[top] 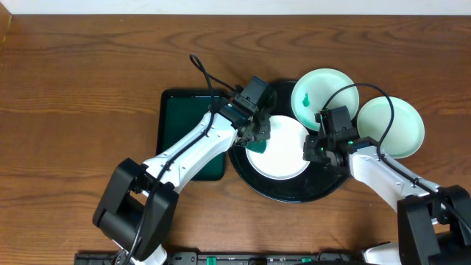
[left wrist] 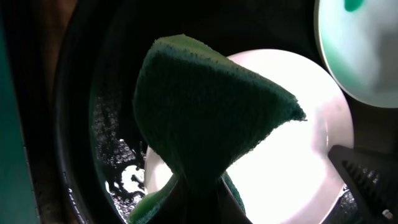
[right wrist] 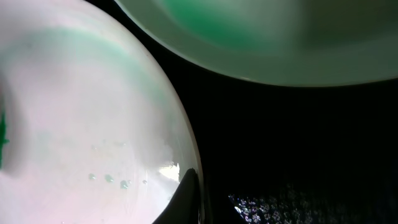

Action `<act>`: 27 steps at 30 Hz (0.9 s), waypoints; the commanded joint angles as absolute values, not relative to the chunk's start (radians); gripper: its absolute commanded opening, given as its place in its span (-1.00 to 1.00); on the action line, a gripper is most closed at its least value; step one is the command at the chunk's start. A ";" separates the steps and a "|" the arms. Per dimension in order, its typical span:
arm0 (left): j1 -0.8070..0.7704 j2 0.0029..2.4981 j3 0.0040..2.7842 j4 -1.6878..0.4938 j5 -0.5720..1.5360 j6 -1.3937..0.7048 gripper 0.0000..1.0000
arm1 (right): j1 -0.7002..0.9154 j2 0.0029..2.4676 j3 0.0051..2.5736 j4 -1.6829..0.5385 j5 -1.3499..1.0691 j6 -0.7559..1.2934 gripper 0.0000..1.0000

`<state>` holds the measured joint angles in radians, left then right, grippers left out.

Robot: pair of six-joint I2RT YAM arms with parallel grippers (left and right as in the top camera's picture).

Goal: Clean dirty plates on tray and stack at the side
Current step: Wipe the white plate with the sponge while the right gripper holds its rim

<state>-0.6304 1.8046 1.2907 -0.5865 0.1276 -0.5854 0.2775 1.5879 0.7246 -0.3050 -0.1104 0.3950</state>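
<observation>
sponge (left wrist: 205,106) looks rough, fibrous, matt green; plate (top: 283,154) is smooth shiny white, a bit wet; tray (top: 294,191) glossy black; table (top: 73,88) brown wood grain

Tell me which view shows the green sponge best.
The left wrist view: the sponge fills the middle of the frame, pinched in the left gripper above a plate. Overhead shows only a small green bit of it beneath that gripper. The right wrist view shows nothing clearly of it.
</observation>
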 commanded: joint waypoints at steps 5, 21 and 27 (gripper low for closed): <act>-0.640 1.811 1.313 -0.567 0.139 -0.608 -0.86 | 0.295 1.588 0.721 -0.279 -0.088 0.391 -0.75; -0.661 1.827 1.313 -0.582 0.119 -0.607 -0.86 | 0.297 1.588 0.721 -0.274 -0.080 0.361 -0.98; -0.661 1.890 1.313 -0.584 0.115 -0.607 -0.85 | 0.312 1.588 0.721 -0.244 -0.088 0.308 -0.98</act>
<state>-0.6601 1.8481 1.2907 -0.5793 0.1310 -0.6029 0.2863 1.5883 0.7238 -0.2665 -0.0925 0.3626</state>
